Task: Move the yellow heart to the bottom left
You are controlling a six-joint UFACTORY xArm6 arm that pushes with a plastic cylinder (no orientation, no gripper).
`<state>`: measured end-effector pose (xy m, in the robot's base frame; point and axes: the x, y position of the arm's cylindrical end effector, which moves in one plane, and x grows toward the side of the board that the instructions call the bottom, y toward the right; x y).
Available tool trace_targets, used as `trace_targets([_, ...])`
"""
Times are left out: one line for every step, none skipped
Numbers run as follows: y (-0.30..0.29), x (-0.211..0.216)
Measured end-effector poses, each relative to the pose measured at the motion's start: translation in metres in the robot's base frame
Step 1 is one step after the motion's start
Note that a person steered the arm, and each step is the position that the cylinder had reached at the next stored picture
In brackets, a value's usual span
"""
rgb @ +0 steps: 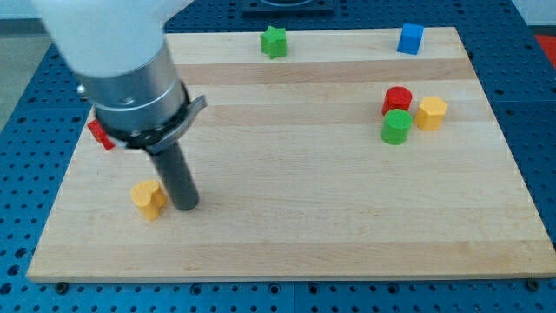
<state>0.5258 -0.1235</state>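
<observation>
board [287, 226]: pale wood | surround [539, 130]: blue pegboard | my tip [184, 207]: beside yellow heart [148, 198]

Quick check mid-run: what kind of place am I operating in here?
Probably a robotics lab bench: a wooden board on a blue perforated mounting table, with small coloured blocks like the yellow heart beside my tip.

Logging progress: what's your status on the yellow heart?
My tip just right of yellow heart, close. Heart sits near board's bottom left. Nothing in the way.
</observation>
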Motion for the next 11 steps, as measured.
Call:
trace_targets([0.0,-0.024])
trace_targets([-0.018,-0.013])
trace_targets([-0.038,0.011])
trace_targets([-0.073,0.025])
trace_targets([-0.072,0.025])
trace_targets([-0.046,-0.011])
trace_targets([-0.057,-0.026])
trace_targets([-0.076,-0.016])
trace_targets([-0.081,-0.001])
trace_targets([-0.085,0.01])
trace_targets([-0.086,0.014])
